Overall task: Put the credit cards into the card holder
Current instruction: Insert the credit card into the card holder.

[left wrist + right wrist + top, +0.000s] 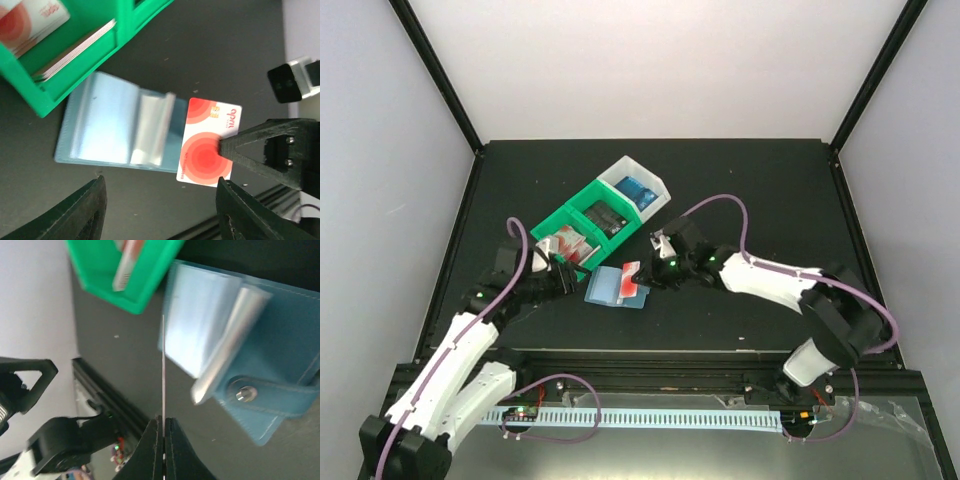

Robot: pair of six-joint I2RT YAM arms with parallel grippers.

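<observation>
**One Card Pinched, Holder Lying Open**

While my right gripper [161,427] pinches a red-and-white card [209,141] by its edge, the card holder [112,125] lies open on the black bench [740,190], just beside the green bin [582,222]. My right fingers are squeezed together on the card, and from that wrist I see the card only as a thin line sticking up out of them. The card hangs over the right side of the holder.

My left gripper [160,210] has its fingers apart and holds nothing. It hovers near the holder, on the side by the green bin.

More cards stand in the green bin, some red-and-white, some dark. Blue cards sit in the white bin [642,185] next to it.

I think the card is light, stiff and flat. It is smooth, so it could slip or turn if I hold only a tiny corner. A grip on one short edge looks best, so the rest stays free to slide in.

The holder looks soft and floppy, with clear shiny pockets. I think it may skid on the bench when the card pushes it. My empty left gripper could press down on its flat side to keep it from moving.
</observation>
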